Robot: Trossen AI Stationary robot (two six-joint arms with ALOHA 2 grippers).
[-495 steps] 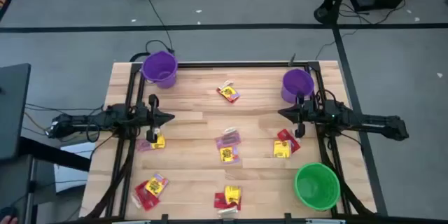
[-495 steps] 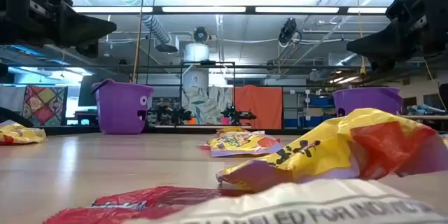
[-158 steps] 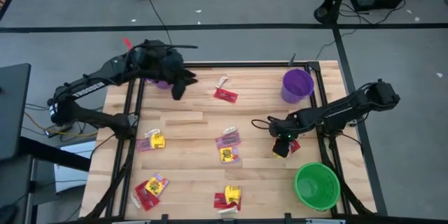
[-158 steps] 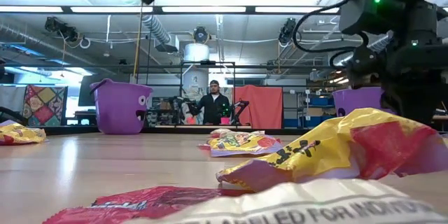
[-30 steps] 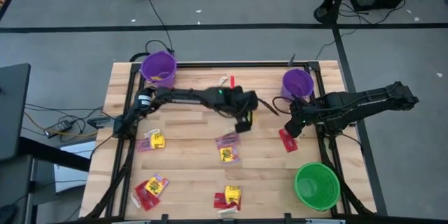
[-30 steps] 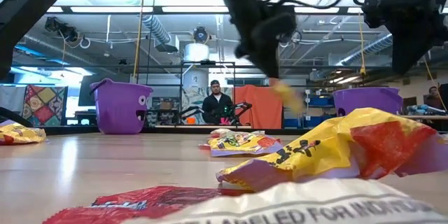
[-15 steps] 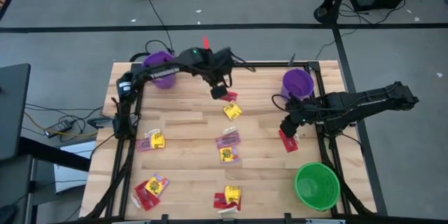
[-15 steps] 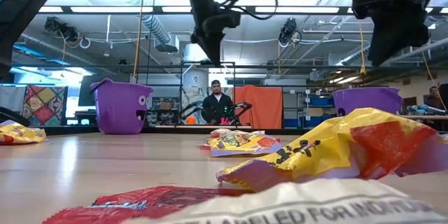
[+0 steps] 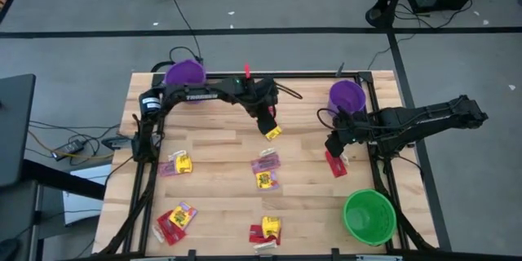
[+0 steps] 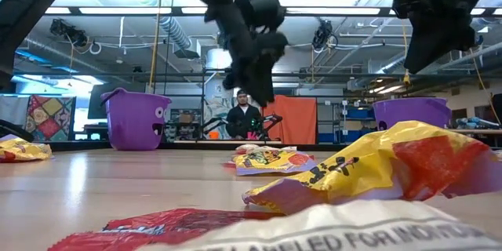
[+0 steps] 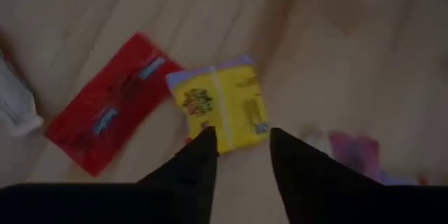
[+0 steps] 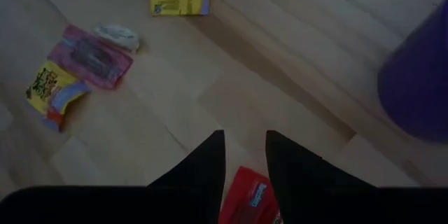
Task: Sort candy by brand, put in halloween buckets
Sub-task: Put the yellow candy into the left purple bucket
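My left gripper (image 9: 268,125) (image 11: 241,138) hangs open above the table's far middle. Just under its fingertips a yellow candy (image 11: 220,110) (image 9: 273,133) lies flat on the wood, with a red candy (image 11: 105,131) beside it. At the right, my right gripper (image 9: 333,147) (image 12: 241,143) stands open above another red candy (image 9: 335,165) (image 12: 248,199), which also lies flat. Two purple buckets (image 9: 186,73) (image 9: 347,95) stand at the far corners and a green bucket (image 9: 369,216) at the near right. In the low view both grippers (image 10: 263,90) (image 10: 427,55) hang well clear of the tabletop.
More candy lies scattered: a pink and a yellow piece (image 9: 265,171) in the middle, a yellow one (image 9: 180,164) at the left, red ones (image 9: 175,220) at the near left and a yellow-red pair (image 9: 267,230) at the near edge. A person (image 10: 241,118) stands far behind the table.
My left gripper has swung from right of the table's middle toward the far edge, then come back a little toward the near edge. The yellow candy that showed as a blur under it a second ago now lies on the table.
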